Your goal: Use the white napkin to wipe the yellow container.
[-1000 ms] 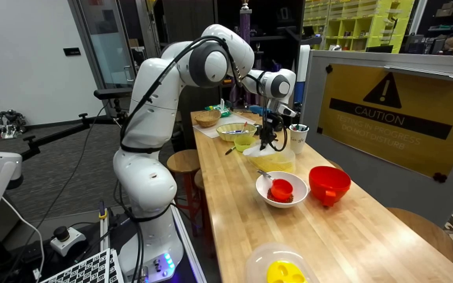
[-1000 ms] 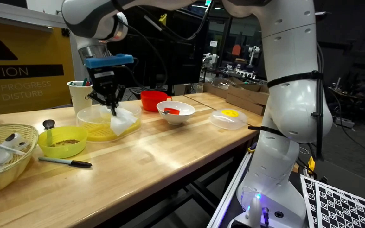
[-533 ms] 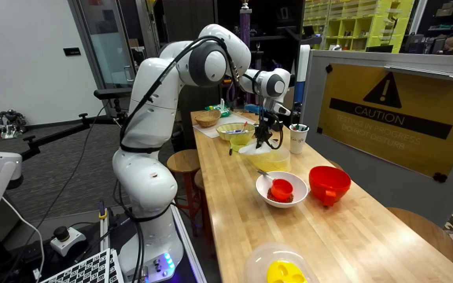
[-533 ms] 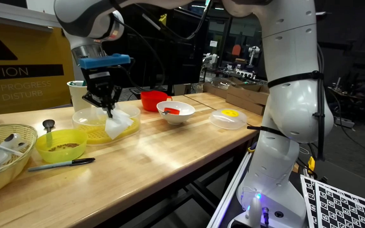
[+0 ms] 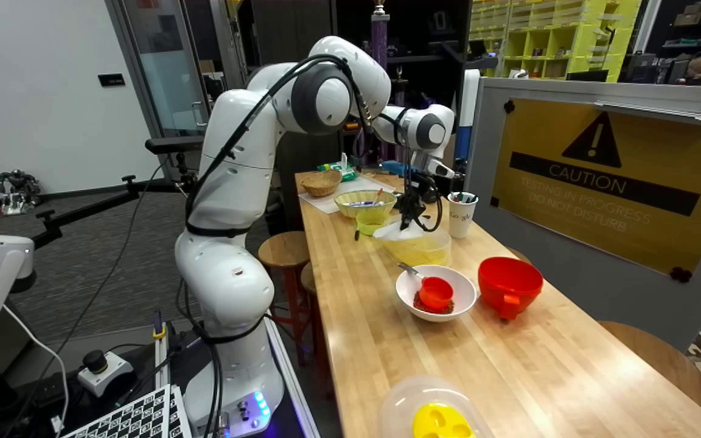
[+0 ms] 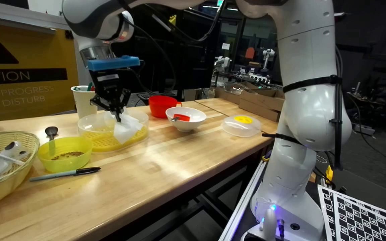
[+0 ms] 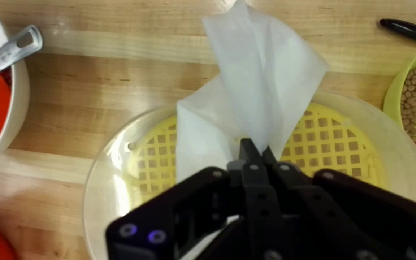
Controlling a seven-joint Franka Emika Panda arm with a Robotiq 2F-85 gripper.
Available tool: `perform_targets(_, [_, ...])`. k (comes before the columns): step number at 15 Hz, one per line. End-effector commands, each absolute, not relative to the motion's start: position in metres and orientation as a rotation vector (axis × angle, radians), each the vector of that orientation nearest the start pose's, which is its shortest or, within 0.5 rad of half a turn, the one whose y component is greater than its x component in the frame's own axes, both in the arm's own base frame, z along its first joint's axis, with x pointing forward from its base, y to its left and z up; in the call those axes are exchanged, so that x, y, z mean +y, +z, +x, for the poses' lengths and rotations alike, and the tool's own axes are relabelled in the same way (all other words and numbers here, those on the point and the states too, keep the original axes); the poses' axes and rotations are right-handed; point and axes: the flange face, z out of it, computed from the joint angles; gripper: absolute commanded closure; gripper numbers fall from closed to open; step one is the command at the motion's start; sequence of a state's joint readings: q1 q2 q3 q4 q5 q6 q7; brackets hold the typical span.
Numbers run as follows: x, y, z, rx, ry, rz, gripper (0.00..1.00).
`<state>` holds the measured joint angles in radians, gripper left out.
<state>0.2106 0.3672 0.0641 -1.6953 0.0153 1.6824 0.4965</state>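
The yellow container (image 6: 90, 135) is low, wide and translucent, with a yellow grid bottom; it stands on the table in both exterior views (image 5: 440, 249) and fills the lower wrist view (image 7: 98, 202). My gripper (image 7: 256, 143) is shut on the white napkin (image 7: 255, 68). The gripper (image 6: 118, 118) is over the container. The napkin (image 6: 126, 129) is crumpled and hangs across the container's table-front wall, part inside and part outside the rim; it also shows in an exterior view (image 5: 396, 230). The napkin part under the fingers is hidden.
A bright yellow bowl (image 6: 67, 164) of beans is right beside the container, with a marker (image 6: 62, 174) in front. A basket (image 6: 15, 187), white cup (image 6: 85, 102), red bowl (image 6: 161, 107) and white bowl (image 6: 186, 125) holding a red scoop (image 5: 435, 293) stand around.
My gripper, napkin and container shifted toward the basket end, then slightly back. The bright yellow bowl and marker were displaced toward the basket and stayed there. The grip is unchanged.
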Motion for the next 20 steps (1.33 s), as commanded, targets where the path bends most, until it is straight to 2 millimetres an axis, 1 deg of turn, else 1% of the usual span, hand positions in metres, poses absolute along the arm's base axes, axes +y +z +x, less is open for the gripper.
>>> perform_targets(1, [0.152,0.377,0.582,0.370,0.542,-3.179,1.00])
perform_targets(4, [0.144,0.383,0.584,0.396,0.523,-3.180,1.00])
perform_targets(6, [0.140,0.381,0.584,0.409,0.527,-3.184,1.00])
perform_targets(11, [0.122,0.366,0.584,0.458,0.574,-3.191,1.00])
perform_targets(13, [0.117,0.363,0.583,0.470,0.587,-3.190,1.00])
perform_targets(16, [0.122,0.363,0.581,0.450,0.585,-3.194,1.00])
perform_targets(20, [0.146,0.369,0.576,0.379,0.563,-3.209,1.00])
